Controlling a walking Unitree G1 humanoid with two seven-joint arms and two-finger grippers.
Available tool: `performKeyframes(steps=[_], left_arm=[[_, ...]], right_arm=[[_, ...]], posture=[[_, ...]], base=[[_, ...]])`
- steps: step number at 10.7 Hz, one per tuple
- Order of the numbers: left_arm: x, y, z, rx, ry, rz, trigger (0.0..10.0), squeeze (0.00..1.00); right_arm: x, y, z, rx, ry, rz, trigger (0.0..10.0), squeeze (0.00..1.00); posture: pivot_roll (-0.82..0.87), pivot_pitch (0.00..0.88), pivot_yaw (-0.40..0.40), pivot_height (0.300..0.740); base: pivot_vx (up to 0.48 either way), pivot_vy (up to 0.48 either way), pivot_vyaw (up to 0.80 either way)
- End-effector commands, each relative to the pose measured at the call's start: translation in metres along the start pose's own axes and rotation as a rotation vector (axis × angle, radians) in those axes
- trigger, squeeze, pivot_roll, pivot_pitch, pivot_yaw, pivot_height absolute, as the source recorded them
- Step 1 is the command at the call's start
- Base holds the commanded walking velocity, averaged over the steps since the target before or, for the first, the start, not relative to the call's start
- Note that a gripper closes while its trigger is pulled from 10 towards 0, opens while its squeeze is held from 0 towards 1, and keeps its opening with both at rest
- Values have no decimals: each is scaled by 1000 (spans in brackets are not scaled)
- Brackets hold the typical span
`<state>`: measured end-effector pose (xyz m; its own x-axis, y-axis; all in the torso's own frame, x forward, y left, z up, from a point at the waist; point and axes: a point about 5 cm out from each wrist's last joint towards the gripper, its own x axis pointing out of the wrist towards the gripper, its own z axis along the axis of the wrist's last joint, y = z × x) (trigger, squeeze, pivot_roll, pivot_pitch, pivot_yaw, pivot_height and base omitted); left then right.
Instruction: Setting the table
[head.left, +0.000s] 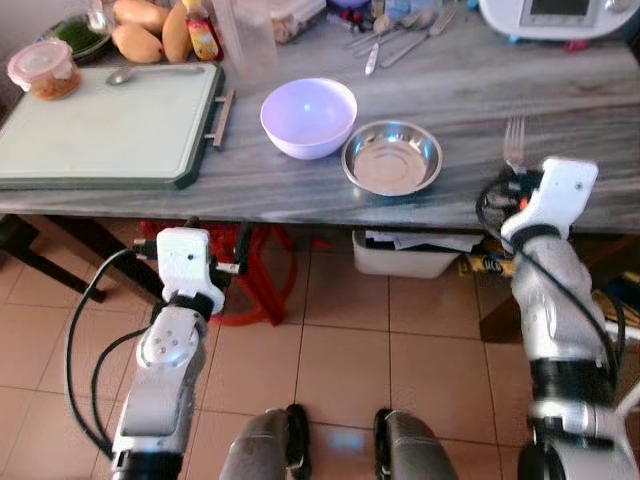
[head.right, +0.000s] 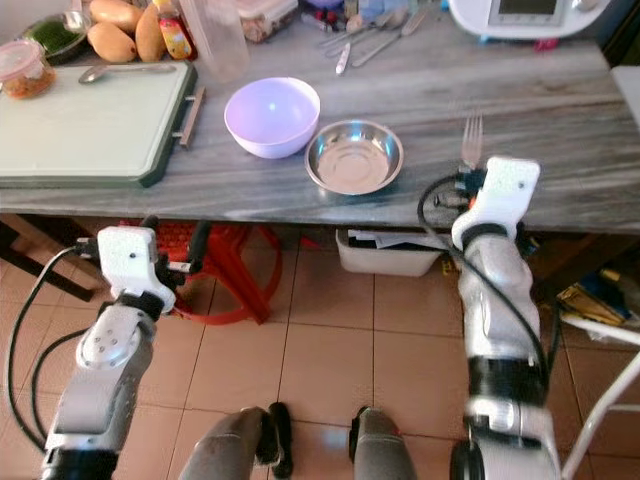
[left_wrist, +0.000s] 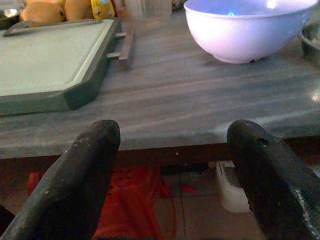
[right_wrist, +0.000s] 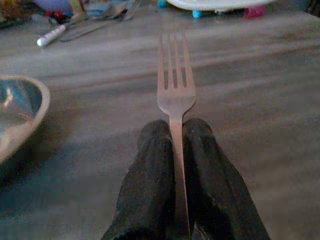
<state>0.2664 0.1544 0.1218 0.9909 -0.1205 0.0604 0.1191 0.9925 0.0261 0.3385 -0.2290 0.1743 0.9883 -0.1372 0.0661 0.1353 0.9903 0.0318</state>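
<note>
Two grippers frame the scene, and going from the robot's left: the left gripper (left_wrist: 170, 185) hangs just in front of the table (head.left: 560, 110) edge with its fingers spread wide and nothing between them, pointing toward the green tray (head.left: 100, 125) and the lavender bowl (head.left: 308, 116). On the tray lies a single spoon (head.left: 150, 72); beyond its far corner sits a lidded plastic tub (head.left: 42, 68) holding something orange-brown, with mangoes (head.left: 140, 30) and a sauce bottle (head.left: 202, 28) behind. The lavender bowl looks empty, and just beside it, nearly touching on its right, the steel bowl (head.left: 392, 156) is empty too. More cutlery (head.left: 400, 30) lies loose at the far edge, next to a white appliance (head.left: 560, 18).

Farther right, the right gripper (right_wrist: 175, 150) has its fingers pressed together on the handle of the fork (right_wrist: 175, 80), pinching it just behind the neck. The fork's long axis runs straight out from the gripper, tines pointing away toward the far side of the table, low over or on the surface to the right of the steel bowl. That seems the relation that matters: the place setting is to the fork's left, near it, so the right arm is the nearer one to lay it beside the bowl.
</note>
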Motion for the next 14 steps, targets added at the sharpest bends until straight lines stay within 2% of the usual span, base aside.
performKeyframes(steps=[1, 4, 7, 14], left_arm=[[-5, 5, -1, 13, 18, 8, 10000, 0], [-13, 6, 0, 15, 40, -9, 10000, 0], [-18, 2, 1, 2, 57, -38, 10000, 0], [-18, -2, 1, -13, 73, -62, 10000, 0]], right_arm=[[4, 4, 2, 8, 5, 17, 10000, 0], [18, 18, 6, 46, 24, 55, 10000, 0], [23, 31, 2, 115, 50, 68, 10000, 0], [33, 36, -3, 179, 105, 50, 10000, 0]], posture=[[28, 265, 112, 740], [50, 290, 118, 740], [59, 307, 129, 740], [56, 315, 124, 740]], base=[[0, 0, 0], [0, 0, 0], [0, 0, 0], [0, 0, 0]])
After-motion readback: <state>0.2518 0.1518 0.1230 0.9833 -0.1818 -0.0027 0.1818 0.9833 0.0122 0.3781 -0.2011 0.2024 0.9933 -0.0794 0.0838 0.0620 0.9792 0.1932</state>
